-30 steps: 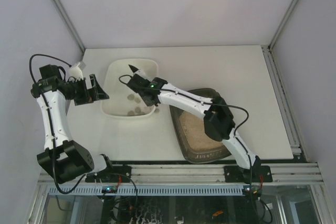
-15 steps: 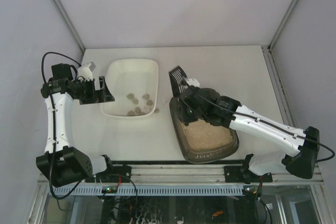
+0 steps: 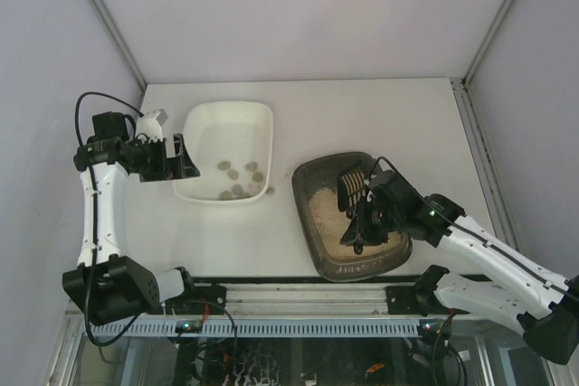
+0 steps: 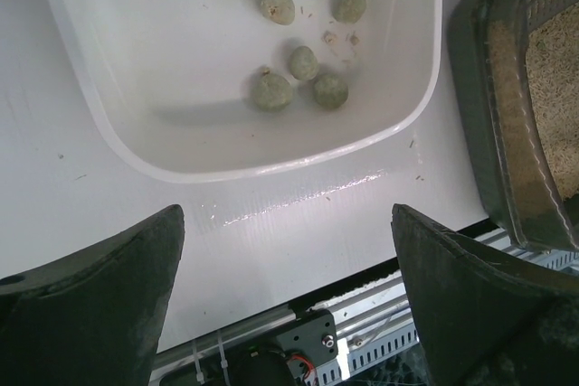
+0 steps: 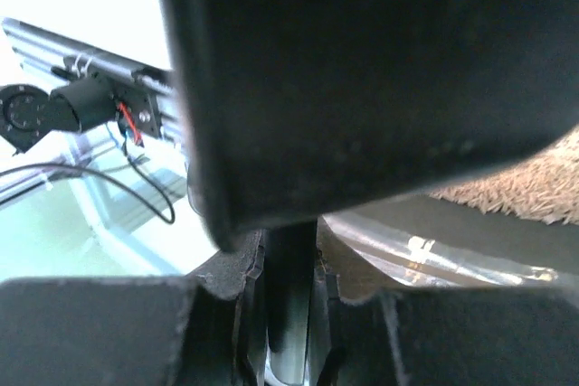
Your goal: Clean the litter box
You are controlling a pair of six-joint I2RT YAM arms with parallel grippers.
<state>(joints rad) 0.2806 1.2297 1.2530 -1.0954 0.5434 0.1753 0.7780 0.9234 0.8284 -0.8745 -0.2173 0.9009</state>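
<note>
**Some clumps are in the white tray, and the scoop is over the litter box**

The litter box (image 3: 300, 210) sits on the surface (image 3: 380, 115), near the front edge and in front of the right arm. It has beige litter (image 3: 326, 216) in it.

The right hand (image 3: 366, 217) is closed tight on the handle of a black slotted scoop (image 3: 351, 187). The scoop is over the litter box, with its slotted end pointing to the back of the box. From the wrist camera, the scoop's dark underside fills most of the view and some litter shows just past it. I cannot tell if the scoop has anything in it, or if it touches the litter.

The white tray (image 3: 226, 107) lies to the left of the litter box, close by but not touching. Several round grey-green clumps (image 4: 270, 90) lie in it. So part of the job looks done, because those clumps are out of the litter.

The left hand (image 3: 179, 157) hangs just beside the left side of the white tray. Its fingers are spread wide and it holds nothing.

The arm and scoop hide part of the litter, so I cannot tell if more clumps are in there. If there are, they need scooping out and tipping into the white tray.
</note>
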